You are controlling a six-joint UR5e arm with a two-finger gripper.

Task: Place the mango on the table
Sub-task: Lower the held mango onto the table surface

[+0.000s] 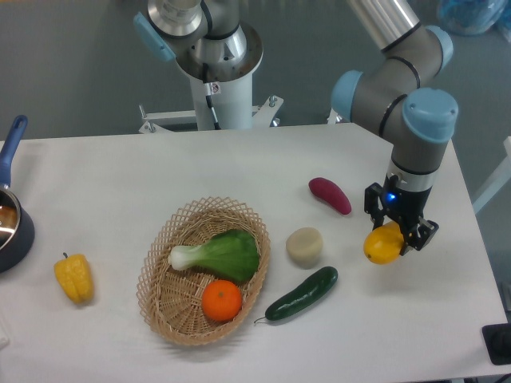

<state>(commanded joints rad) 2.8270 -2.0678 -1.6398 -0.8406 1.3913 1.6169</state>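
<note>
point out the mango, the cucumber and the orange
mango [382, 246], fixed camera, middle of its yellow skin
cucumber [302, 294], fixed camera, middle of its green body
orange [221, 301], fixed camera, centre of the fruit

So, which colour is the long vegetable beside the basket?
Dark green; the glossy elongated cucumber shows in the fixed camera.

Robotics lab: UR5e arm [415, 104] on pedestal, white table [120, 167] w/ fake produce (staged).
</note>
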